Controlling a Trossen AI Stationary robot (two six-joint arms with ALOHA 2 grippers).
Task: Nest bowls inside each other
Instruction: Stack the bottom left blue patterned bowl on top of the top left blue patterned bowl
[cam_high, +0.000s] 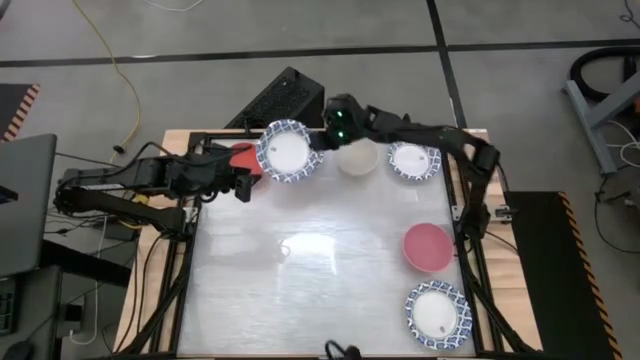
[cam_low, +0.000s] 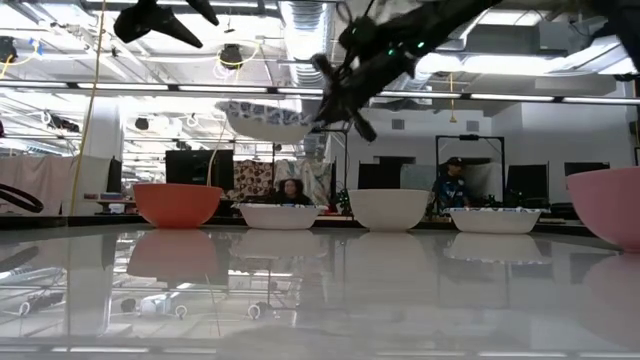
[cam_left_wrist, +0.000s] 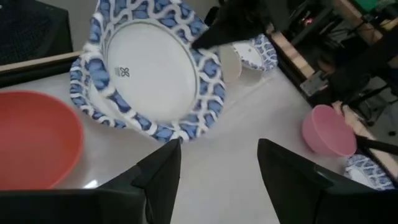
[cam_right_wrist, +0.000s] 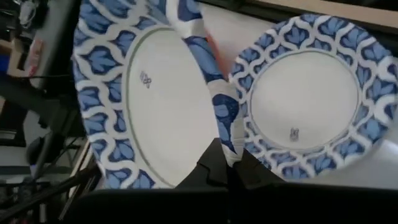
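Held bowl: blue-rimmed bowl (cam_high: 287, 152), lifted clear of the bench (cam_high: 320, 290) at its far edge, tilted; in the low view it hangs above another patterned bowl (cam_low: 279, 215) that sits on the bench.
My right gripper (cam_right_wrist: 229, 163): pinched tight on the patterned rim of the held bowl, one finger inside, one outside.
My left gripper (cam_left_wrist: 217, 165): jaws apart, gripping nothing, just beside the held bowl and over the red bowl (cam_high: 243, 158).
Handling: looks light, thin-walled and stiff, glossy, so likely slippery; a rim pinch lets it swing, so I would move slowly and keep it level before lowering.
Where to hold: the rim, as now; the smooth belly offers no purchase.
Cream bowl (cam_high: 356, 157): on the bench near the held bowl, empty.
Other patterned bowls: one at the far right (cam_high: 414, 161), one at the near right (cam_high: 437, 315); both empty.
Pink bowl (cam_high: 428, 246): between those two, empty.
Nesting: no bowl visibly sits inside another yet, as far as I can judge.
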